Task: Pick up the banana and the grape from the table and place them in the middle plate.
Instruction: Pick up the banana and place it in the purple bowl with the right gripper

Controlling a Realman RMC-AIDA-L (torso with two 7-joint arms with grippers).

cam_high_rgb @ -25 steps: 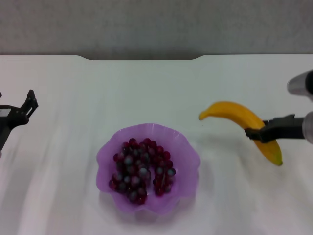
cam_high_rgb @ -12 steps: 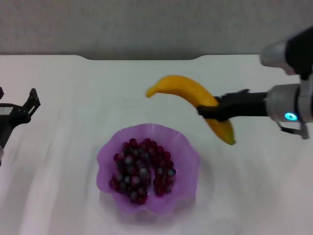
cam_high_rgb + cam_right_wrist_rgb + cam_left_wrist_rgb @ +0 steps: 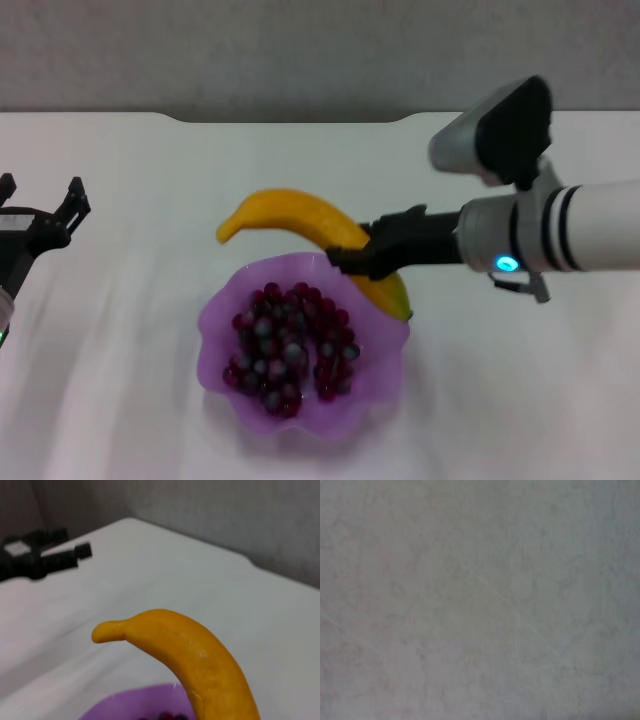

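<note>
The banana (image 3: 300, 220) is held in the air by my right gripper (image 3: 350, 258), which is shut on its middle, over the far right rim of the purple dish (image 3: 215, 320). The banana's stem end points left. It also shows in the right wrist view (image 3: 200, 660), above the dish's rim (image 3: 130, 705). The bunch of dark red grapes (image 3: 290, 345) lies inside the dish. My left gripper (image 3: 45, 215) is open and empty at the left edge of the white table (image 3: 130, 180); it also shows in the right wrist view (image 3: 45, 555).
The table's notched far edge (image 3: 290, 120) runs along a grey wall. The left wrist view shows only the grey wall (image 3: 480, 600).
My right gripper has carried the banana left from the right side of the table, up and over to the dish's far right rim. The left arm has barely moved.
</note>
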